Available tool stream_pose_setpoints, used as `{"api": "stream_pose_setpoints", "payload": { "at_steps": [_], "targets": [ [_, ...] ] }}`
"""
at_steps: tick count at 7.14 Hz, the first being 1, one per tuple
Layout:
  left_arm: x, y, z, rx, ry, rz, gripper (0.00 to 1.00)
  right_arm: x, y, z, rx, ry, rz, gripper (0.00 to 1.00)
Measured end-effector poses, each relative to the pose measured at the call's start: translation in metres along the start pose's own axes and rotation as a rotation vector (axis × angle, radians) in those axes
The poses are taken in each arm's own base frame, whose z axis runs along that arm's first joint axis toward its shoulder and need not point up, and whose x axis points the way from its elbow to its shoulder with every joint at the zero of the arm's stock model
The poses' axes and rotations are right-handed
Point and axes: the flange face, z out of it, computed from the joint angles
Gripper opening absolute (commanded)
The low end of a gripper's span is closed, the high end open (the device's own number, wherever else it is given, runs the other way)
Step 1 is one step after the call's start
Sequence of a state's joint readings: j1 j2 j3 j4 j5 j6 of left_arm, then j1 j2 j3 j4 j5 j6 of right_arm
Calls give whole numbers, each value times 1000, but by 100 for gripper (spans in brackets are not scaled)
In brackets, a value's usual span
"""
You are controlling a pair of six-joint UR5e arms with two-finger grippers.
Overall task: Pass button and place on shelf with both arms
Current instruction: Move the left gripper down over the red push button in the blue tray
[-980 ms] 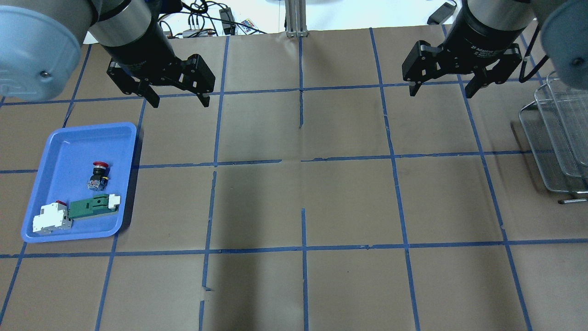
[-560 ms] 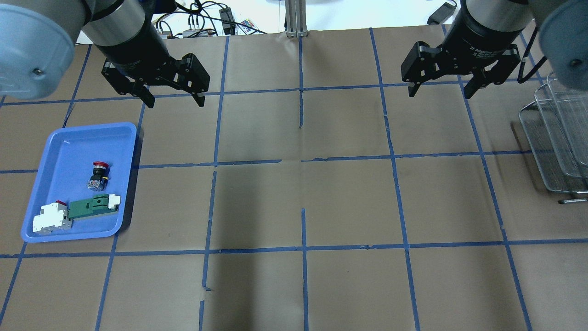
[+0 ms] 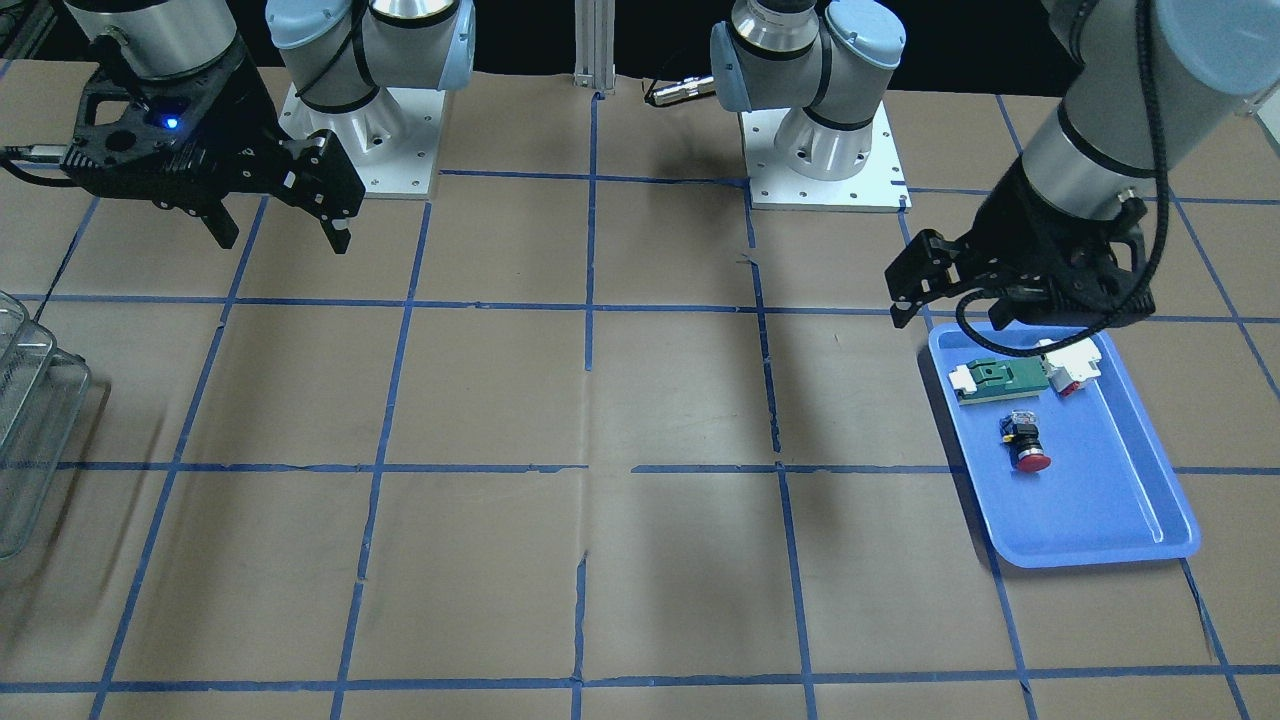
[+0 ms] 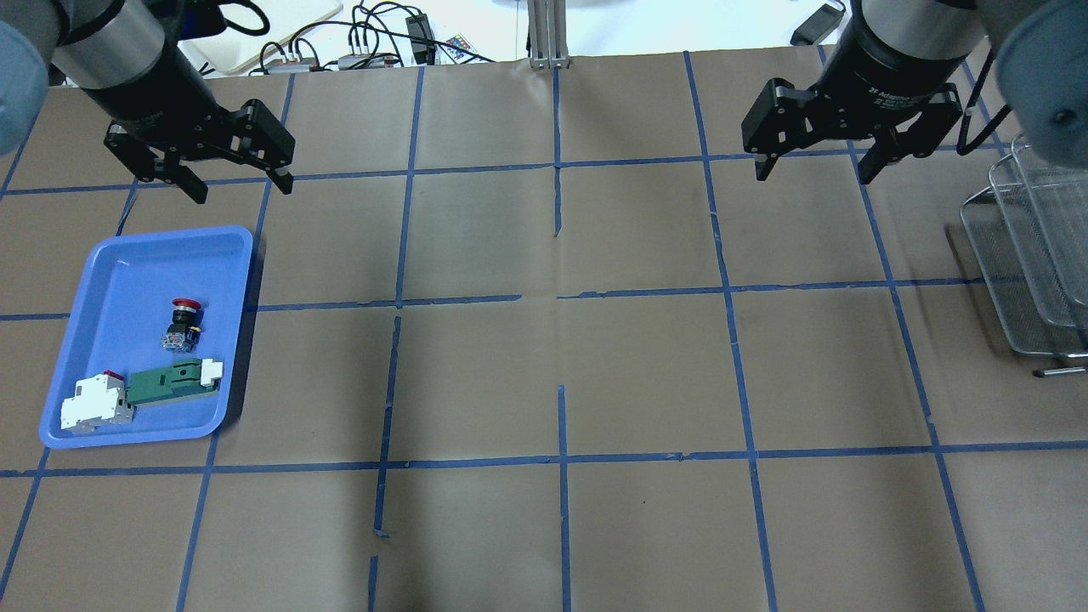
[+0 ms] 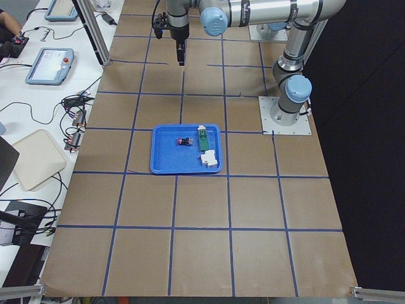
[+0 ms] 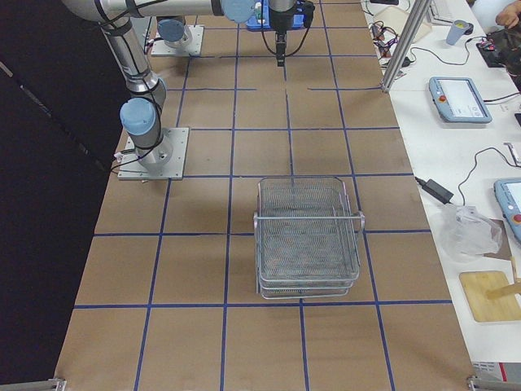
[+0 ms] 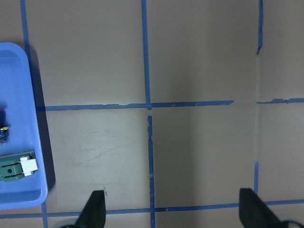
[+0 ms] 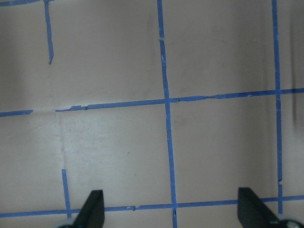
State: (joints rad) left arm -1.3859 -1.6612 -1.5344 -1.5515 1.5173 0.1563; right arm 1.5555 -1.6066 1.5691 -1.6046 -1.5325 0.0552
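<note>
The button (image 4: 183,319), with a red cap on a black body, lies on its side in the blue tray (image 4: 127,246) at the table's left. It also shows in the front view (image 3: 1027,443). My left gripper (image 4: 245,192) is open and empty, hovering just beyond the tray's far right corner. My right gripper (image 4: 813,176) is open and empty, high over the far right of the table. The wire-mesh shelf (image 4: 1033,255) stands at the right edge, to the right of the right gripper. Both wrist views show open fingers over brown paper, with part of the tray at the left of the left one.
A green-and-white connector part (image 4: 174,382) and a white block with red (image 4: 93,402) lie in the tray's near end, next to the button. Blue tape lines grid the brown paper. Cables and a metal post (image 4: 548,34) sit beyond the far edge.
My left gripper has moved to the left, from right of the tray to above its far right corner, still open. The right gripper has barely moved. The button has not moved.
</note>
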Motion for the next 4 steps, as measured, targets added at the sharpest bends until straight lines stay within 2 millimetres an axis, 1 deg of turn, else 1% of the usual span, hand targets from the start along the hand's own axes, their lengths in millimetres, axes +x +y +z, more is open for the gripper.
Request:
{"api": "stream_pose_setpoints", "payload": {
  "at_steps": [1,2,3,4],
  "targets": [
    [-27,-8,15,-22,4,2,100,0,0,0,0,0,0,100],
    [-60,-15,40,-49,14,0,100,0,0,0,-2,0,1,100],
    [-96,-19,71,-68,26,-17,100,0,0,1,-3,-1,3,100],
    [-126,-19,102,-78,36,-30,100,0,0,1,-3,-2,3,100]
  ]
}}
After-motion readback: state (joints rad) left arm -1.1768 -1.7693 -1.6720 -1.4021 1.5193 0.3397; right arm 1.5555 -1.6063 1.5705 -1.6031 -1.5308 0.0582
